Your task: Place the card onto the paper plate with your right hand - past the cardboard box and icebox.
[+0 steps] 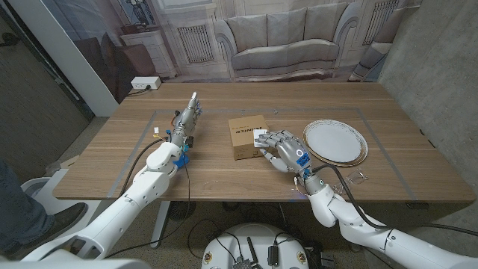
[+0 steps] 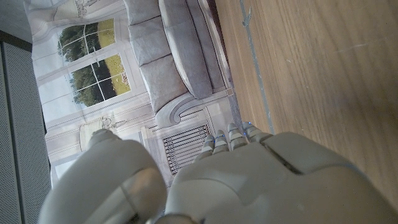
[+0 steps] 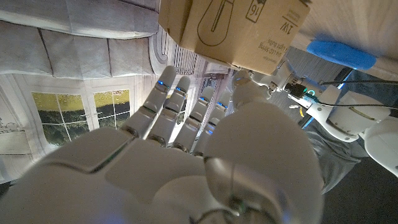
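Observation:
A small white card (image 1: 260, 137) lies on the right edge of the brown cardboard box (image 1: 246, 137) in the middle of the table. My right hand (image 1: 282, 149) hovers just right of the box, fingers stretched and close together, their tips at the card's edge; whether they touch it I cannot tell. From the right wrist, the fingers (image 3: 166, 111) point at the box's printed side (image 3: 239, 28), which hides the card. The white paper plate (image 1: 334, 140) with its patterned rim sits to the right of that hand. My left hand (image 1: 187, 120) stays left of the box with straight fingers, holding nothing.
A small clear object (image 1: 355, 178) lies near the table's front edge, below the plate. Tape lines (image 1: 155, 113) mark a rectangle on the wooden table. A backdrop printed with a sofa (image 1: 287, 33) stands behind the far edge. My left arm (image 3: 348, 121) shows beyond the box.

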Motion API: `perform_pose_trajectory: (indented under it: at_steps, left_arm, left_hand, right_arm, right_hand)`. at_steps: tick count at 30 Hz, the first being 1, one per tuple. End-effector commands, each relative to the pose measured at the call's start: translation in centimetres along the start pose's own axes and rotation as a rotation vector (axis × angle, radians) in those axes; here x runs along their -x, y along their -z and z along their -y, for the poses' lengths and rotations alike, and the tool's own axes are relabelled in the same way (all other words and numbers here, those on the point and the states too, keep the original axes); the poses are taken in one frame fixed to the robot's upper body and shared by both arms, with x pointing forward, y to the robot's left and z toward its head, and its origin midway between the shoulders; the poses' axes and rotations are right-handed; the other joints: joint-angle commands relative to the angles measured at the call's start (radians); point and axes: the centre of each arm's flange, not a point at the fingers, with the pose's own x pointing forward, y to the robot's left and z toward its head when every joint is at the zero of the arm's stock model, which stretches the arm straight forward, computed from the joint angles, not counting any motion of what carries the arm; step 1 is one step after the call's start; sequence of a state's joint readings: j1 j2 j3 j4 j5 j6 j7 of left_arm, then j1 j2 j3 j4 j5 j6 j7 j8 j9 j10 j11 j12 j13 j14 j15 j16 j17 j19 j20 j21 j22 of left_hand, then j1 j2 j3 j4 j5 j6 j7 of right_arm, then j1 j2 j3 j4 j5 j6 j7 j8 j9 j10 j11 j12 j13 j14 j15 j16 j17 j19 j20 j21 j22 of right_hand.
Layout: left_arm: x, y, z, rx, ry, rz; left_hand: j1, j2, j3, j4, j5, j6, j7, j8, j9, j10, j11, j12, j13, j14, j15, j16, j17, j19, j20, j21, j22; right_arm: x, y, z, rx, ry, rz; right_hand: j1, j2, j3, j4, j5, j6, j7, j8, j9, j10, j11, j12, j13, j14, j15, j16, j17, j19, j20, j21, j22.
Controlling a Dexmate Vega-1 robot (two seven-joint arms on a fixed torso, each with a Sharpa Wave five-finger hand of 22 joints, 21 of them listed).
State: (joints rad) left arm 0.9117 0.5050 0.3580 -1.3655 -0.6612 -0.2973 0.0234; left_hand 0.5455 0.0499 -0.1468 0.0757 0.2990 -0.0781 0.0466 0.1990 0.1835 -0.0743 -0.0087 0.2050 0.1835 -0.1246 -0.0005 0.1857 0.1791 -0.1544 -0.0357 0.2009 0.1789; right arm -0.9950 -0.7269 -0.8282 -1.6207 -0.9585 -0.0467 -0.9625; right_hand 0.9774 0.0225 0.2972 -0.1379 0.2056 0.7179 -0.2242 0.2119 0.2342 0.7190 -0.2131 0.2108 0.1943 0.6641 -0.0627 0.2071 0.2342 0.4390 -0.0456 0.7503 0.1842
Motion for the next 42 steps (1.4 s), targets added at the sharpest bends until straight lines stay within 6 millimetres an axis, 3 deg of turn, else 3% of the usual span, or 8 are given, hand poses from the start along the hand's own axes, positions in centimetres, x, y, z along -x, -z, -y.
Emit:
perform_pose_trajectory:
  at_steps: [1,23,42]
  left_arm:
    - [0.3,0.1,-0.2,0.003,0.003,0.002]
    - [0.6,0.0,-0.9,-0.001,0.004,-0.004]
    - [0.3,0.3,-0.8,0.005,0.006,-0.007]
  left_hand:
    - [0.006,0.003,-0.010,0.001,-0.005,-0.004,0.000,-0.004,0.003,-0.010,-0.001,-0.003,0.005,-0.007,0.003,0.002,0.004,-0.010,-0.027,0.000,0.003]
    - [0.007,0.005,-0.013,0.001,-0.006,-0.004,0.001,-0.004,0.003,-0.010,0.000,-0.003,0.005,-0.007,0.003,0.002,0.004,-0.009,-0.024,0.000,0.003]
    - [0.008,0.006,-0.017,0.002,-0.006,-0.003,0.001,-0.003,0.003,-0.009,-0.002,-0.002,0.005,-0.006,0.003,0.002,0.004,-0.009,-0.024,0.000,0.003]
  right_arm:
    - [0.4,-0.1,-0.8,0.041,-0.030,-0.018]
    - [0.0,0.2,-1.9,0.070,-0.038,-0.048]
    - [-0.7,0.7,-1.5,0.062,0.026,-0.050]
  right_hand:
    - [0.014,0.005,-0.007,0.007,0.014,-0.014,0.000,0.008,0.003,-0.019,-0.002,0.007,0.005,-0.019,-0.146,-0.001,0.004,-0.015,-0.159,-0.011,0.006]
    - [0.052,0.043,-0.067,0.023,0.013,-0.011,0.000,0.017,0.001,-0.029,-0.002,0.022,0.006,-0.021,-0.147,0.005,0.003,-0.009,-0.160,-0.036,0.011]
    - [0.085,0.088,-0.124,0.022,-0.003,0.102,0.000,0.021,-0.006,0.082,-0.001,0.026,0.004,0.071,-0.151,0.015,0.012,0.029,-0.158,0.001,0.015]
